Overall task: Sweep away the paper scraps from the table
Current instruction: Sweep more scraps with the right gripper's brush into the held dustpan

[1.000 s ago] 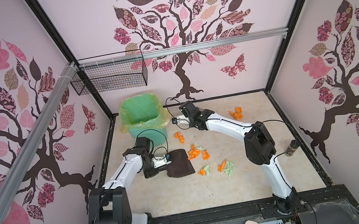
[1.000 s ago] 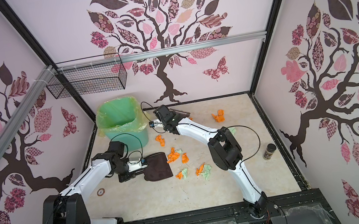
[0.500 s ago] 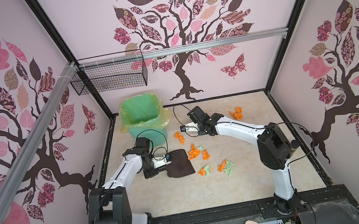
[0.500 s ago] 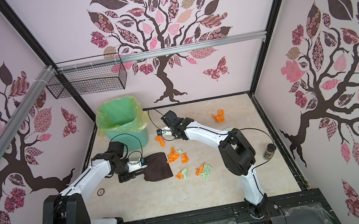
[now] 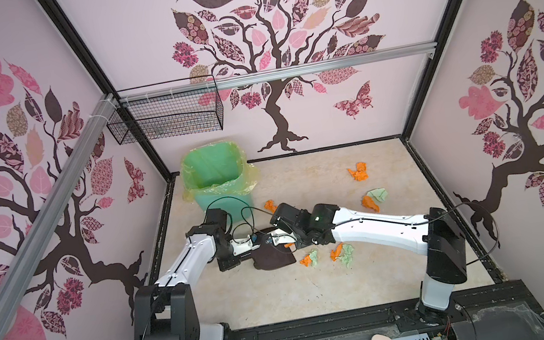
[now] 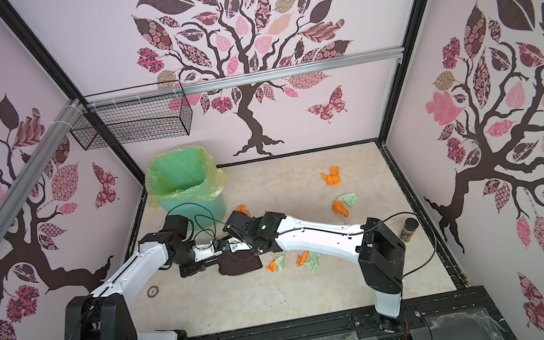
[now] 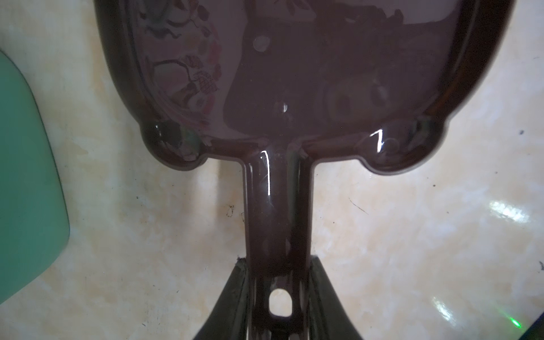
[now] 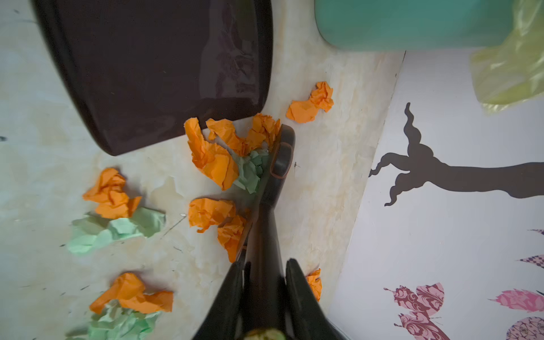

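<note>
Change: right claw [image 8: 265,263], clamped on brush [image 8: 279,159], has swung from the bin [image 5: 217,183] down to centre frame. The scraps [image 8: 212,159] now bunch at the pan [image 8: 153,73] lip, none inside yet. Left claw [image 7: 278,259] grips the pan handle. Other scraps lie upper right. Surface: beige marbled table [image 5: 283,295], scuffed. Room: tree-print walls.
</note>
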Tool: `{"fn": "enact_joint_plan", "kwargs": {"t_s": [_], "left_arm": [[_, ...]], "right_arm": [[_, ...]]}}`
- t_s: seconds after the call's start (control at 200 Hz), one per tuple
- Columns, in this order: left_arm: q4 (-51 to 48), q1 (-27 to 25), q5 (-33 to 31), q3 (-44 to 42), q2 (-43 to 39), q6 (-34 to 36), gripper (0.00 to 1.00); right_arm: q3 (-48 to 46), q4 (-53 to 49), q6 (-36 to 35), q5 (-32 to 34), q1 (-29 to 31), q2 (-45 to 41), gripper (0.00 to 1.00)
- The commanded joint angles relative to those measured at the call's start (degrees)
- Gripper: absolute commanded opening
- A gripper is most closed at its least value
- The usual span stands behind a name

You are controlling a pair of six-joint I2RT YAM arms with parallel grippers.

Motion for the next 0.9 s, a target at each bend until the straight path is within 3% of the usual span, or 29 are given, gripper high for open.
{"fn": "enact_joint_plan", "kwargs": {"t_s": [0.0, 0.165, 0.26, 0.3, 0.475, 0.575, 0.725, 0.895], "left_arm": [[-0.7, 0.2, 1.3, -0.7, 0.4, -0.6, 0.17], [-0.7, 0.2, 0.9, -0.7, 0.8, -0.7, 0.17], [-0.5, 0.3, 1.1, -0.8, 1.0, -0.6, 0.17], [-0.5, 0.2, 1.2, -0.7, 1.2, -0.3, 0.18], [-0.7, 0.2, 1.3, 0.0, 2.2, -0.1, 0.17], [-0.4, 0.2, 1.9, 0.0, 2.3, 0.0, 0.17], [-0.1, 0.2, 2.2, 0.2, 3.1, -0.1, 0.17], [-0.5, 0.2, 2.3, 0.6, 2.9, 0.0, 0.17]], "right_arm": [[5.6, -7.7, 7.4, 0.8, 2.0, -1.8, 0.00], [17.0, -15.4, 14.5, 13.8, 2.1, 2.1, 0.00], [26.9, -26.5, 23.8, 16.2, 0.4, 6.7, 0.00], [26.6, -26.2, 26.0, 17.0, -0.2, 6.2, 0.00], [30.8, -41.1, 49.2, 11.5, -3.3, 8.8, 0.00], [25.8, -40.0, 57.3, 5.8, -3.3, 8.3, 0.00], [21.6, -37.4, 62.5, 1.7, -3.2, 10.4, 0.00], [25.0, -36.2, 63.4, -0.8, -2.2, 14.0, 0.00]]}}
